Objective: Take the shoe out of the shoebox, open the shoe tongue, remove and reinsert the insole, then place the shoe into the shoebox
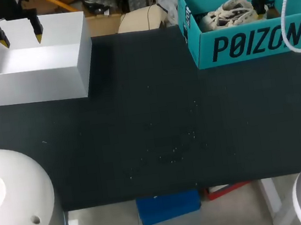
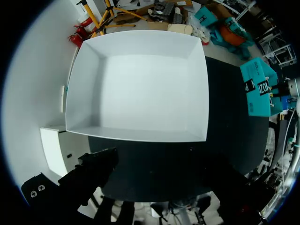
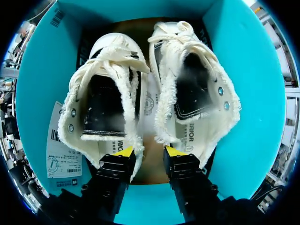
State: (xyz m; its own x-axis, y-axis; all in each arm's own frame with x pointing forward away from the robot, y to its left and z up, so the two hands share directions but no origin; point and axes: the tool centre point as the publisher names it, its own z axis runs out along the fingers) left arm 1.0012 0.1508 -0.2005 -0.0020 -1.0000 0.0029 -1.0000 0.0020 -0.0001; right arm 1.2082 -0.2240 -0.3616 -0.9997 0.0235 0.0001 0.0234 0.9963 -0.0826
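The teal shoebox (image 1: 252, 43) stands at the table's far right. Two cream shoes (image 1: 232, 13) with frayed edges lie side by side in it, openings up. In the right wrist view one shoe (image 3: 105, 103) lies to one side of the fingers and the other shoe (image 3: 197, 89) to the other, inside the teal walls (image 3: 42, 70). My right gripper (image 3: 149, 152) hangs low over the box (image 1: 260, 8) at the shoes' heel end. Its yellow tips are open over the gap between the two heels, clamping nothing. My left gripper (image 1: 20, 36) hangs open and empty above the white box.
A large empty white box (image 1: 30, 84) sits at the far left of the black table (image 1: 153, 134); the left wrist view looks straight down into it (image 2: 140, 84). The teal shoebox (image 2: 257, 89) shows beyond it there.
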